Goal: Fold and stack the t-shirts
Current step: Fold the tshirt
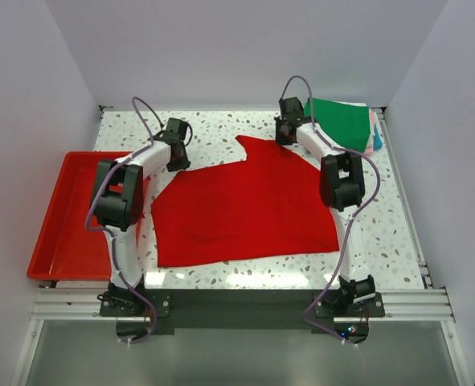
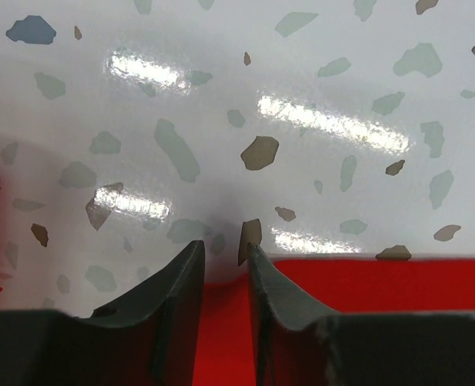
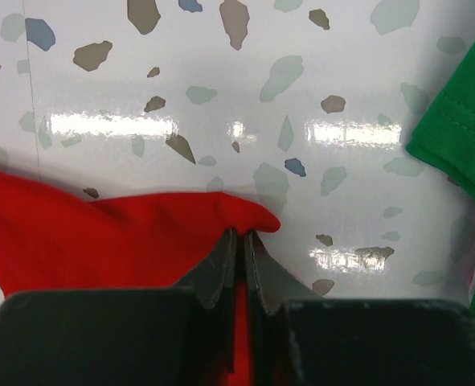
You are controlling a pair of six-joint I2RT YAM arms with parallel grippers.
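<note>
A bright red t-shirt (image 1: 245, 205) lies spread flat in the middle of the table. My right gripper (image 1: 282, 138) is at its far edge, shut on a pinched-up fold of the red cloth (image 3: 100, 233); in the right wrist view the gripper (image 3: 241, 233) has its jaws almost touching. My left gripper (image 1: 179, 161) is at the shirt's far left corner. In the left wrist view that gripper (image 2: 221, 245) has its jaws a little apart, with the red shirt's edge (image 2: 382, 281) lying between and under them. A folded green t-shirt (image 1: 341, 121) tops a stack at the back right.
Pink and teal folded edges (image 1: 374, 133) show under the green shirt, whose hem is close to my right gripper (image 3: 462, 145). A rigid red plastic tray (image 1: 64, 229) sits on the table's left side. Grey walls enclose the table.
</note>
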